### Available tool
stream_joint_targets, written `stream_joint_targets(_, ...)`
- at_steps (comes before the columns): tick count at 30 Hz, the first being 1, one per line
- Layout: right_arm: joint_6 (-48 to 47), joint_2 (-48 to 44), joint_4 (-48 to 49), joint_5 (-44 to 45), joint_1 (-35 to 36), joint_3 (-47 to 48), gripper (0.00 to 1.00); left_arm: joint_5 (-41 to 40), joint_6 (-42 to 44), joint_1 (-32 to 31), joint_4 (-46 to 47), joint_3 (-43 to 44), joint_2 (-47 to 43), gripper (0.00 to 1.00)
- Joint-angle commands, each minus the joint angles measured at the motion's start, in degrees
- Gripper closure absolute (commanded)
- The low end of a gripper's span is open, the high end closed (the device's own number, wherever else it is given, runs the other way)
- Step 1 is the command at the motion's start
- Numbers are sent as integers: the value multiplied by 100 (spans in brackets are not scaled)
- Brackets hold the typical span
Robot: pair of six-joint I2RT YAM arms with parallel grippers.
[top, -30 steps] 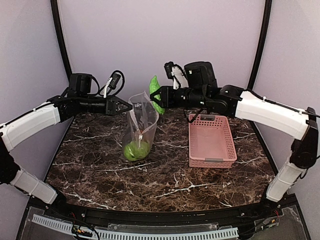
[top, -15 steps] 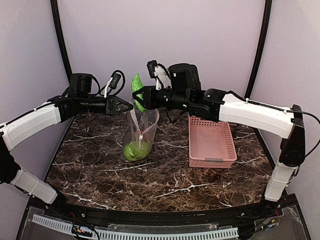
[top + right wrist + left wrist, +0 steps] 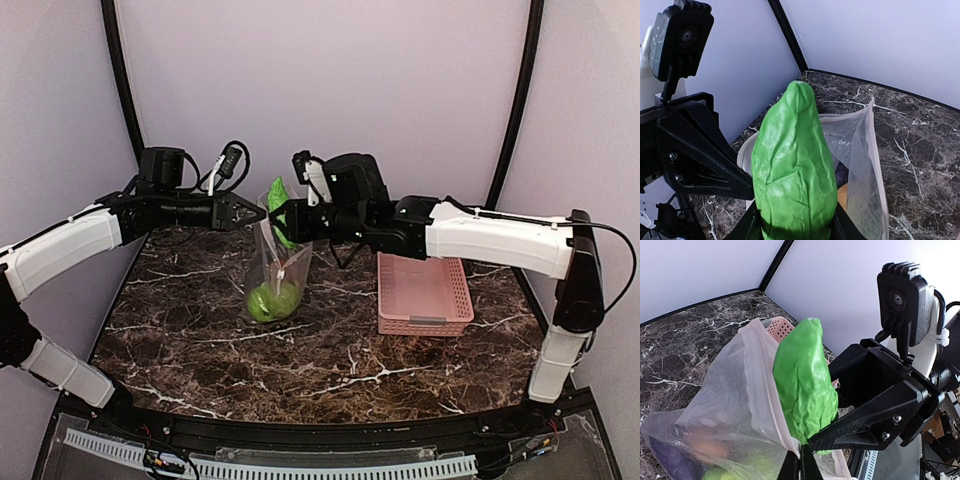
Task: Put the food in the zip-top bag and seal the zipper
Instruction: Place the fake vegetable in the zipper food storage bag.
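The clear zip-top bag (image 3: 280,262) stands upright on the marble table with its mouth open. Green fruit (image 3: 270,300) lies at its bottom; purple and brown pieces show inside in the right wrist view (image 3: 842,192). My left gripper (image 3: 256,212) is shut on the bag's pink rim (image 3: 771,410), holding it up. My right gripper (image 3: 278,213) is shut on a wrinkled green cucumber-like piece (image 3: 281,208), also seen in the wrist views (image 3: 794,170) (image 3: 804,382), held right over the bag's mouth. The zipper slider is not seen clearly.
A pink slotted basket (image 3: 422,292) sits on the table right of the bag, under my right arm. The two grippers are almost touching above the bag. Purple walls and black frame posts close the back.
My right gripper has carried the green piece leftward and slightly down, from beside the basket to over the bag's mouth. The left gripper and bag have stayed put.
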Motion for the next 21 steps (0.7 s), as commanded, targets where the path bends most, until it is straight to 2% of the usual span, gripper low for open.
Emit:
stream_joint_targets(1, 208, -14, -172, 180, 93, -72, 66, -25, -16, 9, 118, -110, -58, 99)
stream_joint_targets(7, 234, -112, -319, 276, 93, -115, 46, -36, -16, 8, 119, -118, -47, 99)
stream_joint_targets(11, 58, -129, -384, 267, 89, -50, 41, -28, -16, 6, 121, -116, -54, 99)
stream_joint_targets(21, -479, -516, -966, 234, 95, 270, 38, -36, -9, 4, 124, -119, -63, 99)
